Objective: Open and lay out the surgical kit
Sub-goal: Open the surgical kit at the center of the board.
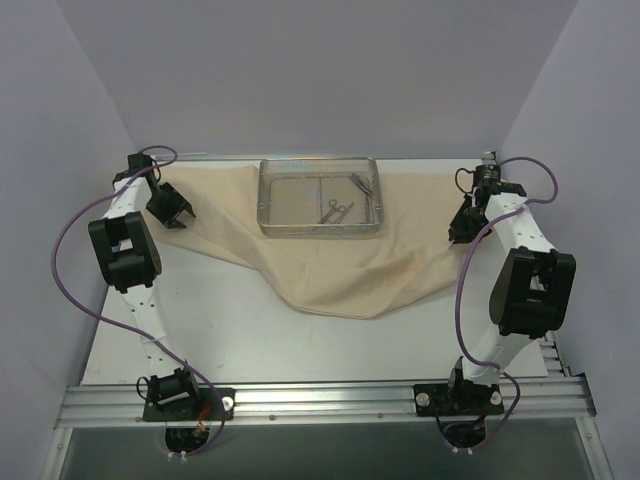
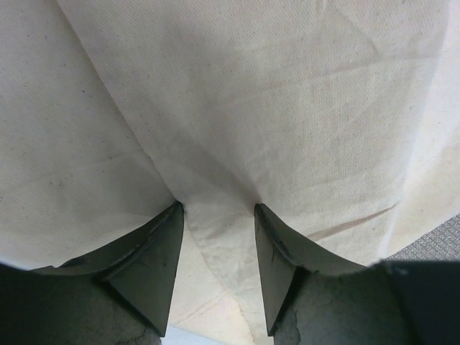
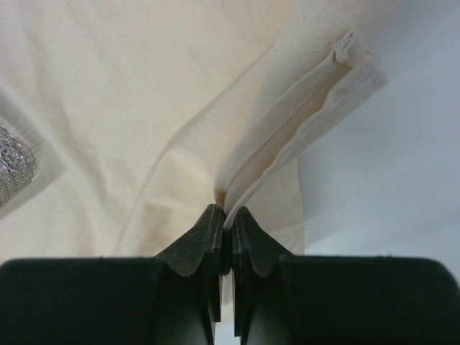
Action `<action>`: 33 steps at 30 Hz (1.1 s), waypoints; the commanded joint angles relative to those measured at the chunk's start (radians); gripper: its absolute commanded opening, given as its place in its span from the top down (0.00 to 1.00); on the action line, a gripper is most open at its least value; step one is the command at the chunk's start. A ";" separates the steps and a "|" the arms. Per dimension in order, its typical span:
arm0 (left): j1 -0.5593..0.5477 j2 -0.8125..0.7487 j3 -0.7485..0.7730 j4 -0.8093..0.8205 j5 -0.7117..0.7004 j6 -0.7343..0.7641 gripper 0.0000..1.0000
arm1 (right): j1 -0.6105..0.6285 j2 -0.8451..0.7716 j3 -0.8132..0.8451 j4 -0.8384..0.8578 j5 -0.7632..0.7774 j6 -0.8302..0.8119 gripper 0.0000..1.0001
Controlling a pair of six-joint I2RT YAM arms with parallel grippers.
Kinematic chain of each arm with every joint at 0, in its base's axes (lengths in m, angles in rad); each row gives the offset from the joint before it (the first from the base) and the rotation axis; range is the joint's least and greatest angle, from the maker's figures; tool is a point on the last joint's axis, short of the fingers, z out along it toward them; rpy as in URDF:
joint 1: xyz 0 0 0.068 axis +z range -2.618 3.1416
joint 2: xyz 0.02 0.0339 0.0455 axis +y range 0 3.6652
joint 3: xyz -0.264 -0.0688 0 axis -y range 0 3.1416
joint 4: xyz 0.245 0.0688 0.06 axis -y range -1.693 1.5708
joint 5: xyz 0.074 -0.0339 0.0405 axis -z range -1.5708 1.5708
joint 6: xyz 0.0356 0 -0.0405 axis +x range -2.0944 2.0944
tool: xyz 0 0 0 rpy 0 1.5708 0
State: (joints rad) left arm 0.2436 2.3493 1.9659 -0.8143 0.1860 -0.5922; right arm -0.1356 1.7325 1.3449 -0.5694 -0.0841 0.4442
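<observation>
Top external: large beige cloth wrap [image 1: 340,275] lies spread open on the white table [image 1: 200,320], with one corner pointing toward the arm bases. The shallow rectangular silver wire-mesh tray [image 1: 265,200] sits on the cloth at far centre. The thin metal scissor-like instruments [image 1: 338,210] lie inside the tray, right of its middle, and one more is near the far right corner. The left gripper [image 1: 172,210] is over the cloth's far left edge. The right gripper [image 1: 460,225] is at the cloth's far right edge. Finger gaps are too small to read in this view.

Left wrist: the left gripper [image 2: 218,208] points down at the beige cloth wrap [image 2: 273,93]. Its two dark fingers stand apart, so the jaws are parted. A soft ridge of cloth runs between the tips and is not pinched.

Right wrist: the right gripper [image 3: 226,212] has its fingers pressed together, clamped on the stitched hem of the beige cloth wrap [image 3: 302,108]. The hem is folded and lifted off the white table [image 3: 402,180]. A corner of the silver wire-mesh tray [image 3: 11,165] shows at the left edge, on the cloth.
</observation>
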 commanded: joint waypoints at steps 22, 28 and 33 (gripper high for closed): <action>-0.009 0.139 0.140 -0.022 0.026 0.037 0.87 | 0.010 -0.019 0.045 -0.049 0.006 0.011 0.97; -0.007 0.075 0.124 -0.017 0.020 0.040 0.98 | 0.010 -0.025 0.046 -0.046 0.004 0.014 0.98; -0.007 -0.091 0.024 0.004 -0.025 0.020 0.98 | 0.004 -0.042 0.043 -0.066 0.024 0.030 0.98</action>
State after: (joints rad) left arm 0.2367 2.3993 2.0392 -0.8165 0.2127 -0.5728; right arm -0.1356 1.7325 1.3624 -0.5877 -0.0826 0.4522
